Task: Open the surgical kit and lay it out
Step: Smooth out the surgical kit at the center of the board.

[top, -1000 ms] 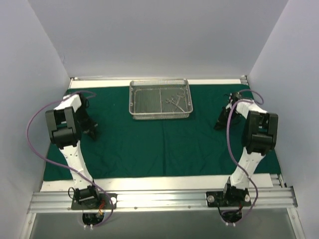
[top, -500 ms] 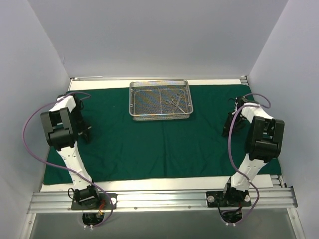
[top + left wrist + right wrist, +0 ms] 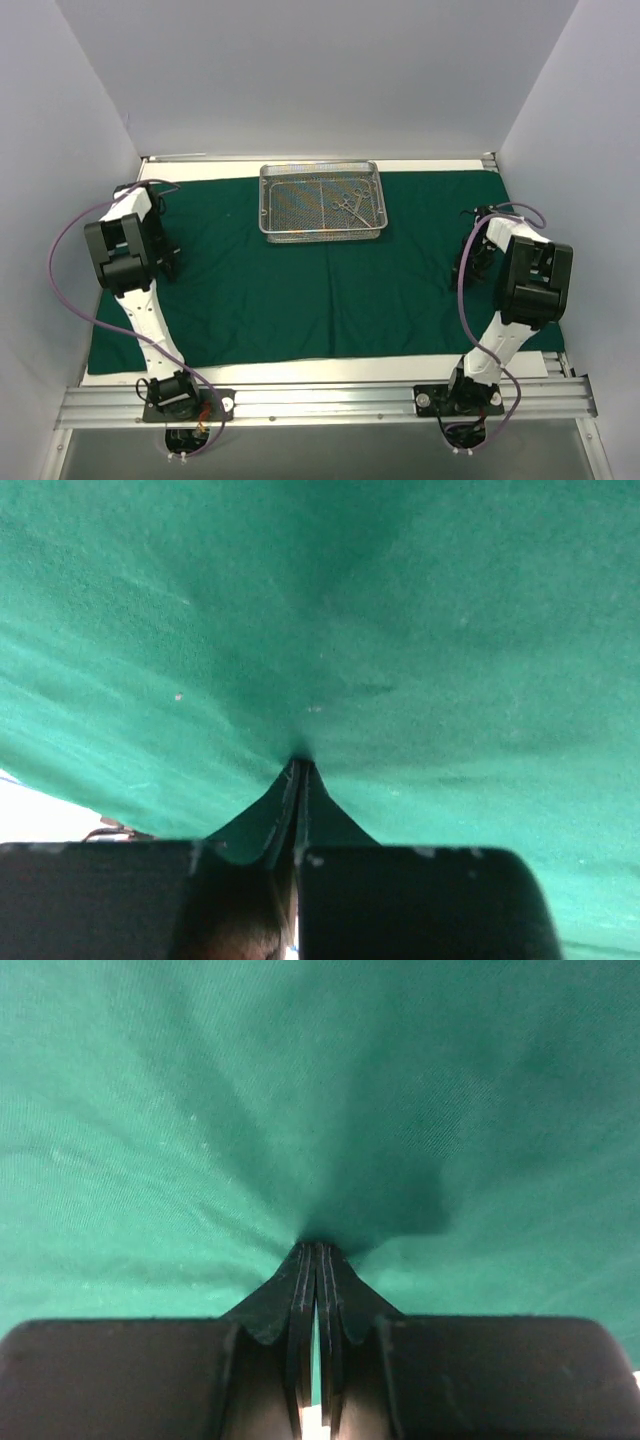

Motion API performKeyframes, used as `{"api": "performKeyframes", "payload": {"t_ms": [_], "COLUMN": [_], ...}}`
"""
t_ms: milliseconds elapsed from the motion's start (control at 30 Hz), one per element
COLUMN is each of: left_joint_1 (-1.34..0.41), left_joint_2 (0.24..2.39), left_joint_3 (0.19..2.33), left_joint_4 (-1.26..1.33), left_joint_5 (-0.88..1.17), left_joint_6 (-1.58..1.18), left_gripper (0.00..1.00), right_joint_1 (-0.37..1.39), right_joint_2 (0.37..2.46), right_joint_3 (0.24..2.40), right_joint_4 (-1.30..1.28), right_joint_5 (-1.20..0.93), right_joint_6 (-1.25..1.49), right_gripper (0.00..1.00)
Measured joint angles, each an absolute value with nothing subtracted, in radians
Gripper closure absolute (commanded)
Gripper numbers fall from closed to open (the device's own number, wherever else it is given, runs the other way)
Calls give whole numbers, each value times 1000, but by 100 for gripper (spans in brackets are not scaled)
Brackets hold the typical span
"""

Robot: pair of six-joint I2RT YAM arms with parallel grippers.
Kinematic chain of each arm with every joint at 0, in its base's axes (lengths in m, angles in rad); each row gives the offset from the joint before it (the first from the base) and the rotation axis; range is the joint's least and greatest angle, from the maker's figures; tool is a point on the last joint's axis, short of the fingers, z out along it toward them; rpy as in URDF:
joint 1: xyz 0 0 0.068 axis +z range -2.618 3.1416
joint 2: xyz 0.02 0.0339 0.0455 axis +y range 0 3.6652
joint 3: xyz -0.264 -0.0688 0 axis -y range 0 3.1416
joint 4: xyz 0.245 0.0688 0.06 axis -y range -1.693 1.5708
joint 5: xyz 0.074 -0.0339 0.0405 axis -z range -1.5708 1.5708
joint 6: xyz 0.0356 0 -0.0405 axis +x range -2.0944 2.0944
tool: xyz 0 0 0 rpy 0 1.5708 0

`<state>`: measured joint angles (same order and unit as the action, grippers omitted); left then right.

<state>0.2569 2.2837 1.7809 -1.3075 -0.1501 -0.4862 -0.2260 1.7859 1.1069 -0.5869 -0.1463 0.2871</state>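
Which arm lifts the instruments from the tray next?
Right, likely: small silver scissor-handled instruments lie in the right half of the rectangular silver wire-mesh tray, nearer the right gripper. It and the left gripper pinch dark green cloth.

One overhead, two wrist close-ups
Wrist cameras peer past their fingertips onto green cloth the overhead also shows.

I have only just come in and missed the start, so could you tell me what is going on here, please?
Two robot arms are working on the green cloth, which lies spread over the table. The left gripper is shut on a pinch of it near its left edge, the right gripper on a pinch near its right edge. The wire-mesh tray sits on the cloth at the far middle, with small scissor-handled instruments in its right part.
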Motion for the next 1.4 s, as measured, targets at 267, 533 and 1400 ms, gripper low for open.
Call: {"api": "performKeyframes", "payload": {"t_ms": [267,533,1400], "left_joint_1": [265,277,288], "left_joint_2": [2351,2435,2206], "left_joint_3": [1866,1993,1780], "left_joint_4": [-1395,-1490,-1345], "left_joint_5": [-145,-146,-70], "left_joint_6": [-486,-484,-497], "left_gripper": [98,98,23], "right_joint_1": [-245,-245,-88], "right_joint_2": [1812,1777,1890], "right_joint_3": [1095,1053,1720], "right_joint_4": [-596,-607,-665], "right_joint_5": [-110,-102,23], "right_joint_6": [343,378,260], "right_gripper": [100,100,0]}}
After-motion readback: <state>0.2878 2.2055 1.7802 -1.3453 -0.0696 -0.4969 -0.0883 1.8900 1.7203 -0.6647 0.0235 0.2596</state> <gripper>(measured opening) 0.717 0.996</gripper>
